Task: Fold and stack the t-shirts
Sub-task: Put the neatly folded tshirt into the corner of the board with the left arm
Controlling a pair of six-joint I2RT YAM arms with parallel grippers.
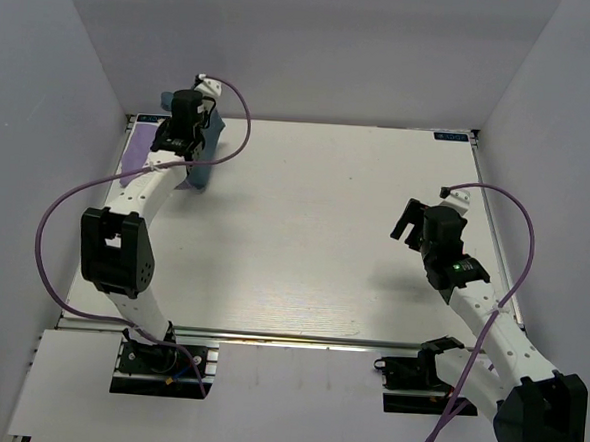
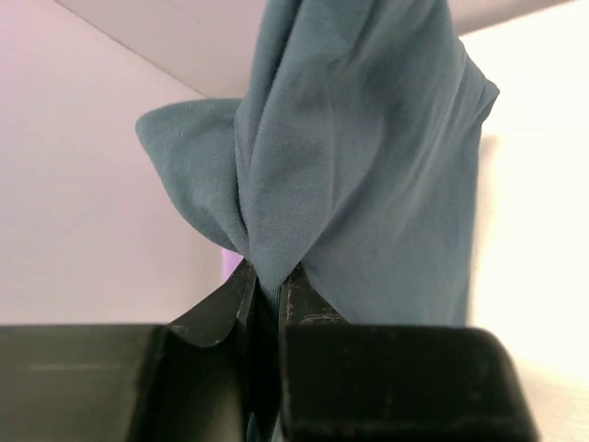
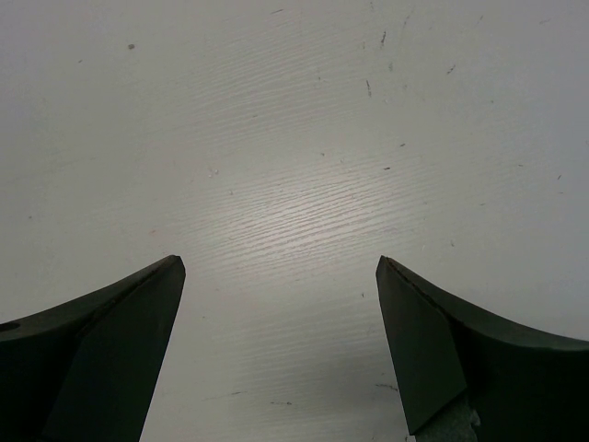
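The dark slate-blue t-shirt [image 1: 204, 165] hangs bunched at the table's far left corner, pinched in my left gripper [image 1: 192, 143]. In the left wrist view the blue t-shirt [image 2: 359, 175] drapes from my shut left gripper [image 2: 267, 290]. The lavender t-shirt [image 1: 136, 161] lies under the left arm by the left wall, mostly hidden; a sliver of lavender [image 2: 230, 267] shows past the fingers. My right gripper [image 1: 411, 226] is open and empty above the table's right side; in the right wrist view the right gripper [image 3: 281, 267] has only bare table between its fingers.
The white table [image 1: 314, 232] is boxed by grey walls at the back and both sides. A purple cable [image 1: 70, 217] loops beside the left arm; another purple cable [image 1: 520, 235] arcs near the right wall.
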